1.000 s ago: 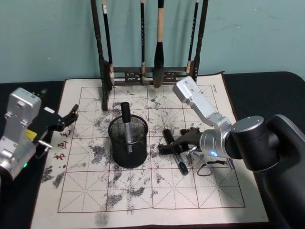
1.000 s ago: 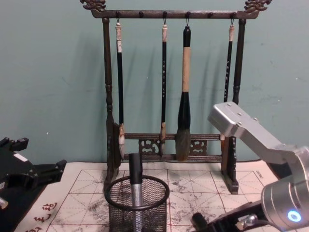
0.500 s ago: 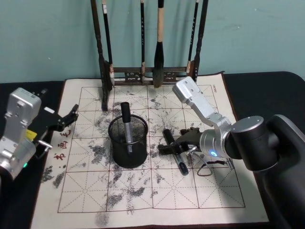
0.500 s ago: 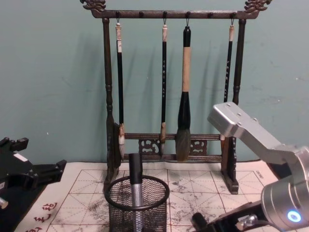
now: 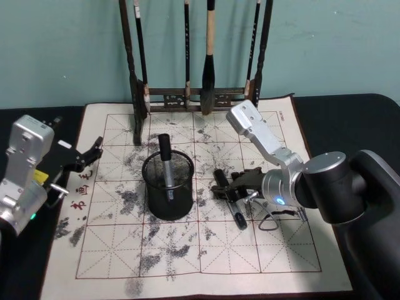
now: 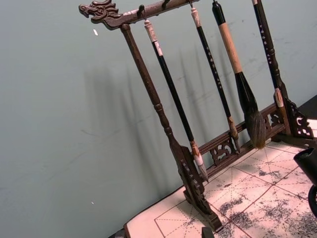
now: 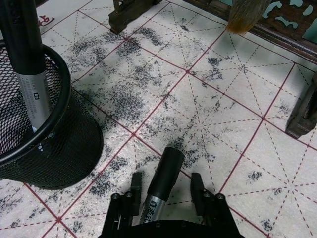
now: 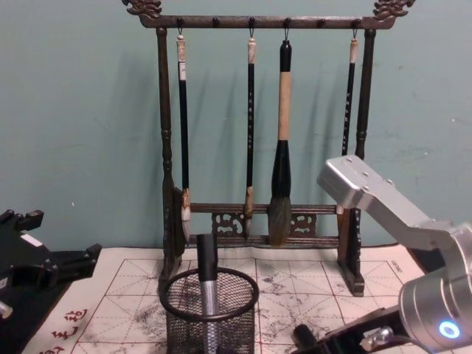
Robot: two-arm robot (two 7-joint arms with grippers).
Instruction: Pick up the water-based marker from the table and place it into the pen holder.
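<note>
Squarely astride the black-capped, silver-barrelled water-based marker (image 7: 170,159), the right gripper (image 7: 165,182) held its jaws apart, a sliver of gap on each side. The marker lay flat on the cream, red-gridded mat (image 5: 206,262), well inside its edges. Bare smudged mat separated it from the round black wire-mesh pen holder (image 5: 164,206) to its left, where another marker (image 5: 164,153) stood. The dark wooden brush rack (image 5: 187,97) stood behind. The left gripper (image 5: 94,150), jaws apart, hung by the mat's left edge over the dark table (image 5: 350,112).
</note>
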